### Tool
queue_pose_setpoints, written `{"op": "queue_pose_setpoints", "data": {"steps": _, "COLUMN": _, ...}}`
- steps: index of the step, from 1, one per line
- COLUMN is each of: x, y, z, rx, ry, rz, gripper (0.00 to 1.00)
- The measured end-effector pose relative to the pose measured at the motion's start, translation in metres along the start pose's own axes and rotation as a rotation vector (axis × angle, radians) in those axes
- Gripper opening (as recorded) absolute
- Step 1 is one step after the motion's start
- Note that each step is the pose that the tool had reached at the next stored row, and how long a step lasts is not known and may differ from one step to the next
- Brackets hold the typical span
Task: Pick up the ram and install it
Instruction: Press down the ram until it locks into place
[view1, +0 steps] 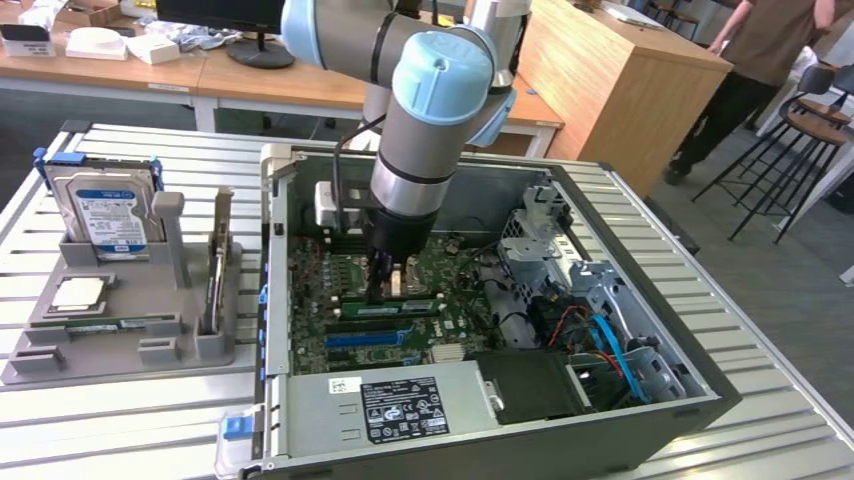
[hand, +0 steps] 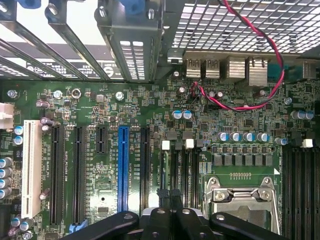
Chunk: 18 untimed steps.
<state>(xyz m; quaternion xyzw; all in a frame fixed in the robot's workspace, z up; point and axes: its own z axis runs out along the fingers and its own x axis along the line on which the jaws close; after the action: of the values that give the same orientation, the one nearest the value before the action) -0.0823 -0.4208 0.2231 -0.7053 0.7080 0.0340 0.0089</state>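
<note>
The ram (view1: 416, 305), a thin green stick with a pale label, stands on edge in the motherboard (view1: 320, 300) inside the open computer case (view1: 641, 400). My gripper (view1: 388, 288) points straight down over the stick, its fingertips at the top edge near the end toward the exterior view's left. Whether they press on it I cannot tell. In the wrist view the black fingertips (hand: 164, 196) of the gripper (hand: 170, 196) are shut against each other with nothing between them, above the dark memory slots (hand: 182, 165) beside the processor socket (hand: 240, 200).
A grey fixture (view1: 120, 350) at the exterior view's left holds a hard drive (view1: 110, 210), a chip and another stick on edge (view1: 214, 275). A blue slot (view1: 363, 340) (hand: 123, 167) lies near the ram. The power supply (view1: 400, 405), drive cage (view1: 561, 250) and cables crowd the case. A person (view1: 761, 60) stands behind.
</note>
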Motion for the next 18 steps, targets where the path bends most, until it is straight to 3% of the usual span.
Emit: {"op": "queue_pose_setpoints", "data": {"steps": 18, "x": 0.0001, "y": -0.0001, "z": 0.001, "rx": 0.0001, "ry": 0.0002, "rz": 0.0, "gripper": 0.1}}
